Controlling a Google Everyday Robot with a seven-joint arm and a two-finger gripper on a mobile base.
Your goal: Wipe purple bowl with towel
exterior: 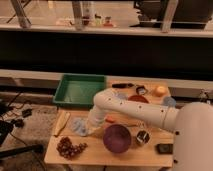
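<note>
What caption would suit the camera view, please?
Gripper at the towel beside the purple bowl on the table.
</note>
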